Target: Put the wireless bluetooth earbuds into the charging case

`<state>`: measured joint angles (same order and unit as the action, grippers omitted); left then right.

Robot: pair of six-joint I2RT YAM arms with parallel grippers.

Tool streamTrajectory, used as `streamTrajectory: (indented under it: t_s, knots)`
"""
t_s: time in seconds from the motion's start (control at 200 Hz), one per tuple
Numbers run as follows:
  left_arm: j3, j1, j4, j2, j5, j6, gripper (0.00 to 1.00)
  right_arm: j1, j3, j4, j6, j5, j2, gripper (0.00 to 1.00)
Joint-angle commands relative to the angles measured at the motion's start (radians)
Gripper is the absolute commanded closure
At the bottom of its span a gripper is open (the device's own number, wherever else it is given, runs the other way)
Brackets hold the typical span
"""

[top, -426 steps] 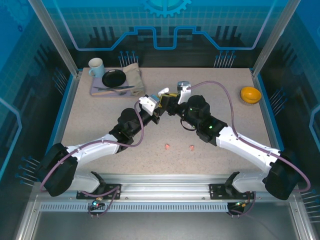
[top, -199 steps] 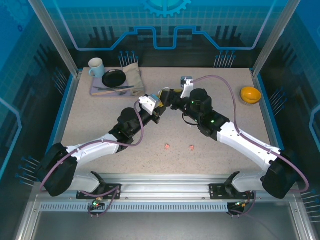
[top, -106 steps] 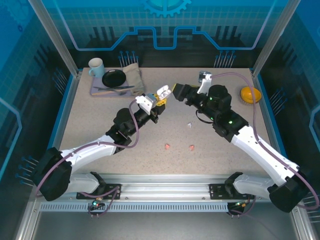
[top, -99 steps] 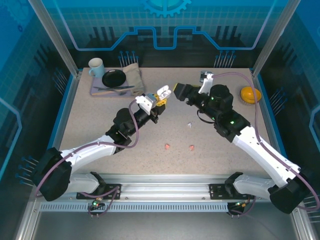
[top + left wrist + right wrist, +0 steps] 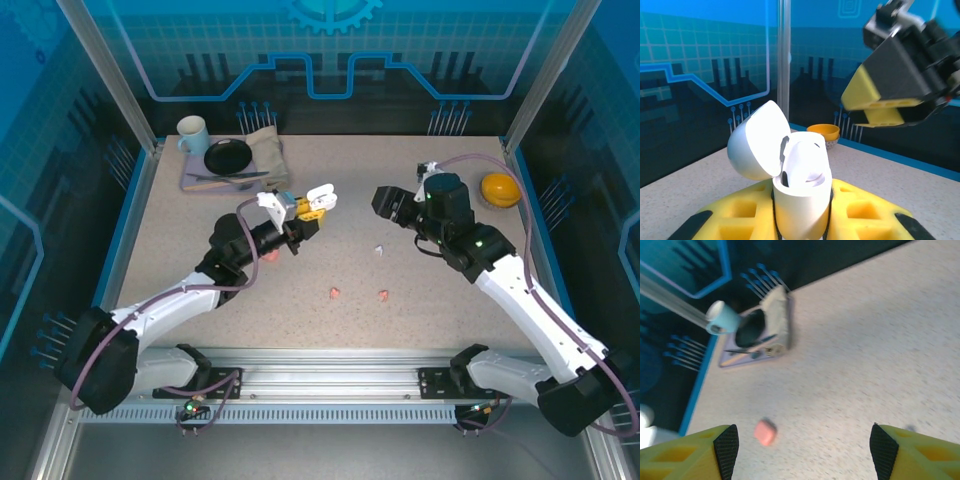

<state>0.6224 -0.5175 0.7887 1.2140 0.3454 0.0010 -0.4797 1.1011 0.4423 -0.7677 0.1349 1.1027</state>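
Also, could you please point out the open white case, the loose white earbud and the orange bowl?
open white case (image 5: 802,205), left wrist view, front of its body
loose white earbud (image 5: 379,249), top external view, its middle
orange bowl (image 5: 500,189), top external view, its inner hollow

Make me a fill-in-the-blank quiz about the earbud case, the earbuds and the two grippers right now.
1. The left gripper is shut on a white charging case whose lid is ____.
2. The right gripper, its jaws apart, holds ____.
3. ____ white earbud lies loose on the table.
Missing words: open; nothing; one.
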Motion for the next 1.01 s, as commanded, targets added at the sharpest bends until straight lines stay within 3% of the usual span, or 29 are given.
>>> streamTrajectory:
  t_s: [0.0,0.275,0.695,0.78,1.0]
  knots:
    - [-0.020,0.031,0.016,-0.040,0.155,-0.053,1.00,0.046,-0.012,0.182,-0.058,0.054,0.048,0.27]
    - [-0.008,0.048,-0.037,-0.041,0.297,-0.063,1.00,0.068,-0.039,0.280,-0.169,0.121,0.205,0.28]
    - [-0.047,0.048,0.055,-0.021,0.165,-0.041,1.00,0.031,0.093,0.335,-0.372,0.120,0.532,0.33]
    - [-0.046,0.048,0.060,-0.013,0.159,-0.039,1.00,0.016,0.161,0.317,-0.289,0.125,0.609,0.35]
    - [-0.041,0.052,0.072,-0.003,0.161,-0.042,1.00,0.035,0.279,0.258,0.208,0.068,0.769,0.34]
